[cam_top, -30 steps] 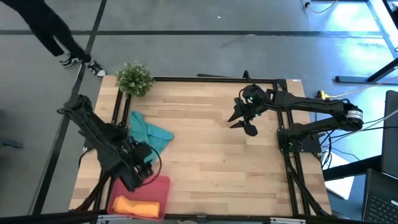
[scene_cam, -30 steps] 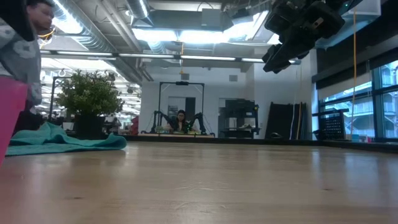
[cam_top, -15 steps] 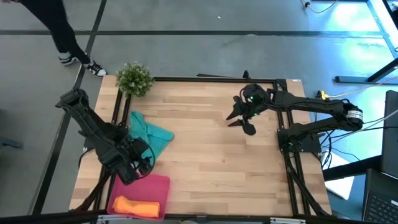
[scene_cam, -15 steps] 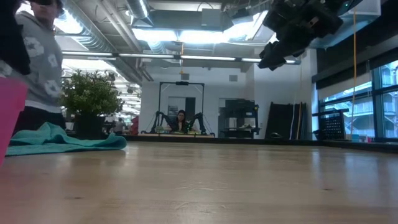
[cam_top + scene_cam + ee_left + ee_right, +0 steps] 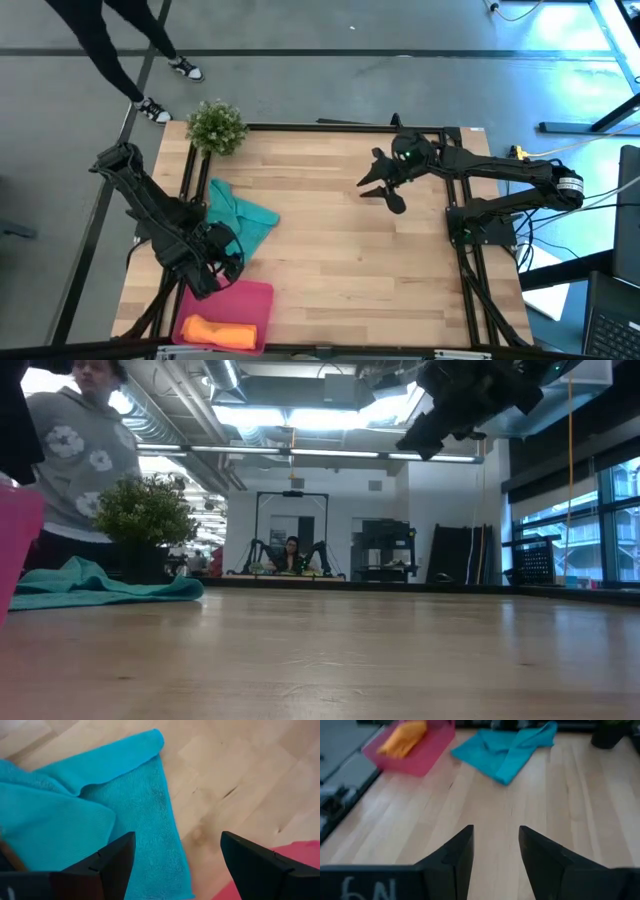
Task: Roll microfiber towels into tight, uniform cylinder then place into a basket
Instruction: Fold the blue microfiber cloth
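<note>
Teal microfiber towel [image 5: 240, 215] lies crumpled on the wooden table [image 5: 330, 250] beside the pink basket [image 5: 255, 298] holding the rolled orange towel [image 5: 215, 331]; left gripper [image 5: 222, 262] spread empty above it, right gripper [image 5: 378, 187] parted aloft; bunched folds risk a lopsided roll.

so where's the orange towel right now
In the high view the orange towel lies rolled inside the pink basket at the table's near left corner, just below the left gripper.

left gripper [image 5: 212, 262] dipped slightly near basket [image 5: 250, 297], person [image 5: 120, 40] walked rightward
</note>
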Motion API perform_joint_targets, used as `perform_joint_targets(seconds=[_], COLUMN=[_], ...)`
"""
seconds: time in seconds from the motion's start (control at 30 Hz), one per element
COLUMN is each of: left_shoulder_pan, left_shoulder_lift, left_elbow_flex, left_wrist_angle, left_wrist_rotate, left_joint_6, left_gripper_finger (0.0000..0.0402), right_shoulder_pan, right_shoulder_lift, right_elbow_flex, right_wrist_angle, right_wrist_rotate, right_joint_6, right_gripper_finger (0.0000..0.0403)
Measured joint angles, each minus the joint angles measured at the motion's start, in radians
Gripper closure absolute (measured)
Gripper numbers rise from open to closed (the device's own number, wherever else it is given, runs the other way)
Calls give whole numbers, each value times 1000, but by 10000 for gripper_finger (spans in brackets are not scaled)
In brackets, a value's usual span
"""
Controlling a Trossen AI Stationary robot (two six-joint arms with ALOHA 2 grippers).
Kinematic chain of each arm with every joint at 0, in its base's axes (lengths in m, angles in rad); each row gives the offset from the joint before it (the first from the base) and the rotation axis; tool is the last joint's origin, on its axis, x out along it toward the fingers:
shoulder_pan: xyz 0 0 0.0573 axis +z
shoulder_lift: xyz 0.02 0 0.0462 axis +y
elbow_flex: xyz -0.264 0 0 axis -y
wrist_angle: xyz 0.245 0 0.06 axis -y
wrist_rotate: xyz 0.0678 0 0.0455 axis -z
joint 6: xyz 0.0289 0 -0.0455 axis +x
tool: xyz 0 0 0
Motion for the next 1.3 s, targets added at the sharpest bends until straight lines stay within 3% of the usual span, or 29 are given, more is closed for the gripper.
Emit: perform_joint_targets(seconds=[0.17, 0.47, 0.8, 0.97, 1.3], left_shoulder_pan=[0, 0, 0, 0, 0], left_shoulder_lift=[0, 1, 1, 1, 1], left_elbow_flex=[0, 0, 0, 0, 0], left_wrist_angle=[0, -5, -41, -41, -43], left_wrist_rotate=[-3, -39, -39, -25, 8], left_joint_6=[-20, -20, -20, -24, -17], left_gripper_finger=[123, 123, 124, 124, 124], right_shoulder_pan=[10, 121, 188, 216, 270], right_shoulder_lift=[18, 213, 587, 766, 1003], right_elbow_flex=[0, 30, 362, 542, 759], right_wrist_angle=[129, 482, 432, 269, 184], right_wrist_rotate=[-35, 32, 70, 73, 77], right_joint_6=[136, 141, 77, -68, -175], right_gripper_finger=[246, 246, 246, 246, 246])
